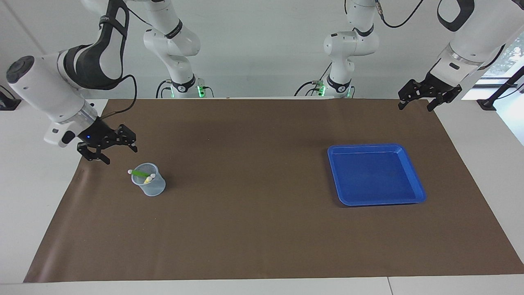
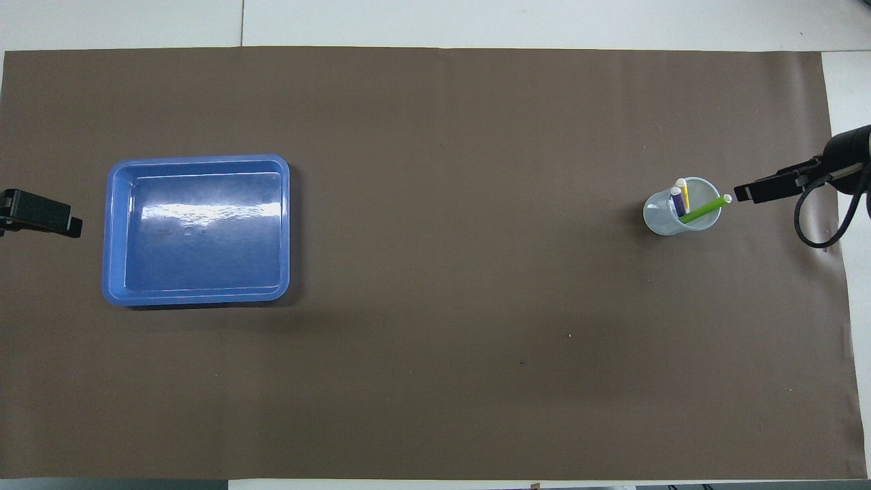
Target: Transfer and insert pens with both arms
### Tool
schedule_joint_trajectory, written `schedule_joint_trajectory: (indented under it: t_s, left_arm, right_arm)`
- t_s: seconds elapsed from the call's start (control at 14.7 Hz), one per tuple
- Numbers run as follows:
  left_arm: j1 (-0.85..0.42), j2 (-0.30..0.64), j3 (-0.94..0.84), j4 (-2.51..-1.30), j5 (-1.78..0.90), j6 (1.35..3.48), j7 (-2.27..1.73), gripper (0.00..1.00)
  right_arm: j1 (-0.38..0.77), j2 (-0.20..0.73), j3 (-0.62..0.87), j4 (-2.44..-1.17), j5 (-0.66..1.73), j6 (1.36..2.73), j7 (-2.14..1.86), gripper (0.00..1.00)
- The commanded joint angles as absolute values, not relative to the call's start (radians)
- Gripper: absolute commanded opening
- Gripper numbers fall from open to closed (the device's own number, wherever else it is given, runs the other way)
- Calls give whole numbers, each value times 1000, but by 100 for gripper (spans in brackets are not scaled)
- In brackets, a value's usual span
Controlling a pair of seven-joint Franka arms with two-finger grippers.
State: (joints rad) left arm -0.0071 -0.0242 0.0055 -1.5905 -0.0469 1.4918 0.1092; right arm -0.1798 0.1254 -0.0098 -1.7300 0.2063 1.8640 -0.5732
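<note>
Blue tray point(image 1: 413, 173) on brown mat point(image 1: 254, 229)

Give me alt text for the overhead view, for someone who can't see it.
A clear cup holds the green pen, purple pen and yellow pen. The open right gripper hangs beside it; the blue tray is empty.

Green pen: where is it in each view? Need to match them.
Facing view: green pen leans across the cup, below the right gripper.
Overhead view: green pen sticks out of the cup at mid right.
Shared landmark: blue tray, at the left arm's end.
</note>
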Motion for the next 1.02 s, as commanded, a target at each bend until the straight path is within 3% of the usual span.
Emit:
schedule_joint_trajectory:
  t_s: [0.0,0.34,0.75,0.95]
  left_arm:
    - [-14,-32,6,-1601,-18,1476,118,100]
    - [-15,-37,6,-1615,-18,1500,92,100]
    - [-2,-38,5,-1614,-18,1496,87,100]
    - [-2,-38,5,-1615,-18,1496,87,100]
  right_arm:
    - [-175,57,2,-1669,125,1734,-505,100]
    - [-158,-40,-2,-1628,10,1476,-370,100]
    - [-121,-52,26,-1629,-49,1456,-154,100]
    - [-26,-19,-73,-1589,-48,1451,-143,100]
